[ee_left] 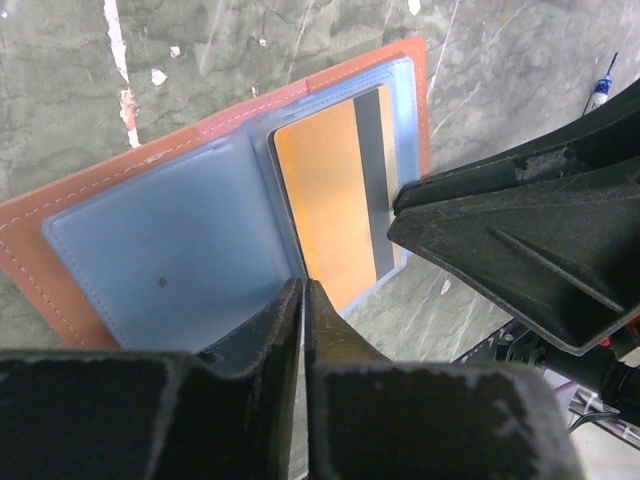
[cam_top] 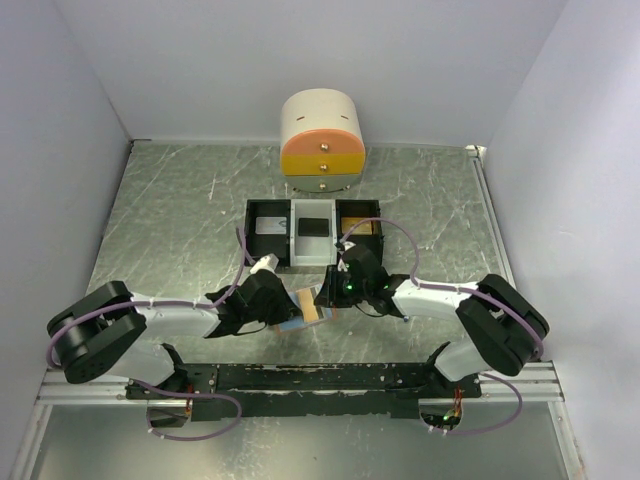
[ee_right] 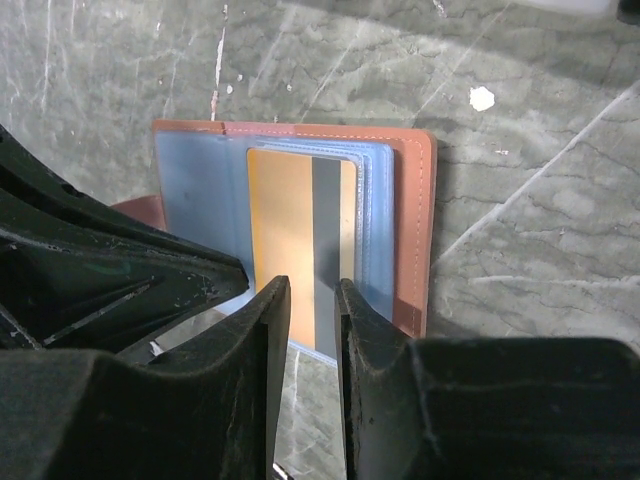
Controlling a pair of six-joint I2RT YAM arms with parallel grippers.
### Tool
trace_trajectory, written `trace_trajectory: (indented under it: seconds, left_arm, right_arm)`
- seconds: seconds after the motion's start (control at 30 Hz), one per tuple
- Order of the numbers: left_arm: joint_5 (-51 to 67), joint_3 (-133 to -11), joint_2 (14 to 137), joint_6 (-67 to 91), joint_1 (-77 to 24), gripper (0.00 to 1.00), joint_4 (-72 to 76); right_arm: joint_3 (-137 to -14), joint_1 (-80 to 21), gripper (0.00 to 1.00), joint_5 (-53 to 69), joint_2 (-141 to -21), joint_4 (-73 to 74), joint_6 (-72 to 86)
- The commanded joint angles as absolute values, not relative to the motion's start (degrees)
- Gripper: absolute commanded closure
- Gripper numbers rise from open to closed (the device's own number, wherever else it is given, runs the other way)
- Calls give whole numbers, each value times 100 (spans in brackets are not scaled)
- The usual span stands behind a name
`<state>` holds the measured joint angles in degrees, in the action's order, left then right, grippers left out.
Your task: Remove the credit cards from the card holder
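The card holder point(cam_top: 308, 305) lies open on the table between my two grippers, tan leather with light blue lining. It shows in the left wrist view point(ee_left: 330, 80) and the right wrist view point(ee_right: 412, 230). An orange-gold credit card point(ee_left: 325, 190) with a grey stripe sits in its right pocket, also seen in the right wrist view point(ee_right: 285, 220). My left gripper point(ee_left: 303, 287) is shut at the holder's near edge by the fold, seemingly pinching the blue lining. My right gripper point(ee_right: 311, 292) is slightly open, its tips over the card's right part, by the grey stripe. A black card point(cam_top: 313, 227) lies in the tray.
A black-and-white compartment tray point(cam_top: 292, 262) stands just behind the holder. A cream and orange drawer unit point(cam_top: 322, 145) is at the back. A blue-white pen point(ee_left: 600, 92) lies on the table to the right. White walls enclose the table.
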<state>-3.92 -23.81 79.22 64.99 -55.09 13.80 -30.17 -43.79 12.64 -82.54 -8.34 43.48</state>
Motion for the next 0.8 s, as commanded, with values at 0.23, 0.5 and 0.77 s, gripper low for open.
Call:
trace_trajectory:
  seconds: [0.23, 0.5, 0.77]
  left_arm:
    - [-484, -2161, 7813, 6606, -5551, 52, 1819]
    - [-460, -2052, 8168, 7206, -5546, 55, 2301]
    - [-611, -2249, 8280, 7257, -5546, 60, 1734]
  right_arm:
    - [-3037, -4369, 74, 884, -8235, -532, 4184]
    - [-2982, -4370, 74, 1005, -8374, -700, 4357]
    - [-3023, -4368, 74, 808, -8249, -508, 4290]
